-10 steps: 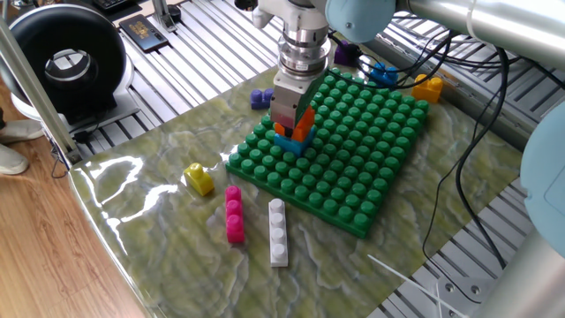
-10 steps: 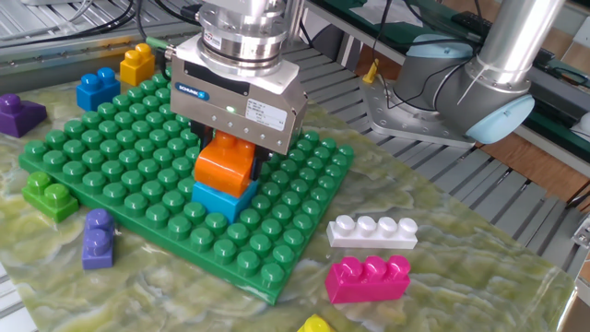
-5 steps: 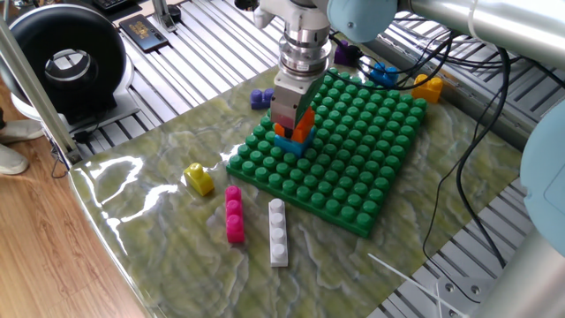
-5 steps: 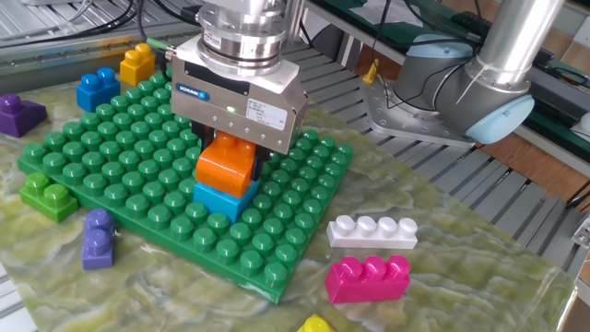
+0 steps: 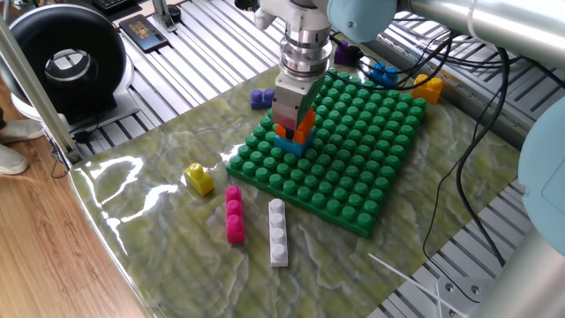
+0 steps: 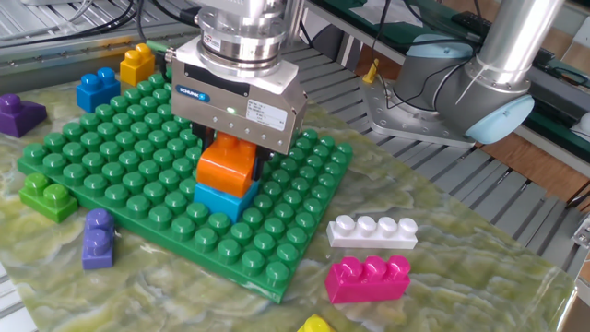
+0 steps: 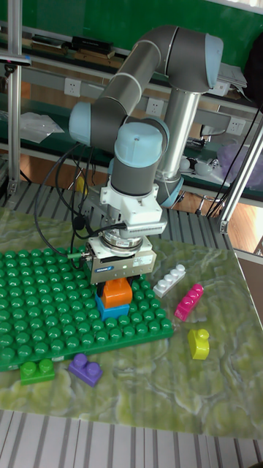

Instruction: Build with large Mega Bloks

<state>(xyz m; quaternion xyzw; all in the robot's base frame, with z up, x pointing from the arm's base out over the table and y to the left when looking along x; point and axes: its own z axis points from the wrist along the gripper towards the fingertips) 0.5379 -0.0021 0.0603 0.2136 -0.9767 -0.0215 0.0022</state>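
Observation:
An orange brick sits stacked on a light blue brick, which stands on the green baseplate near its right edge. My gripper points straight down over the stack, shut on the orange brick, with its fingers hidden along the brick's sides. The same stack shows as the orange brick over the light blue brick, and as the orange brick under the gripper. Loose on the mat lie a white brick, a pink brick and a yellow brick.
A purple brick and a green brick lie by the baseplate's near edge. A blue brick, a yellow-orange brick and a dark purple brick sit at its far side. Cables trail behind the plate.

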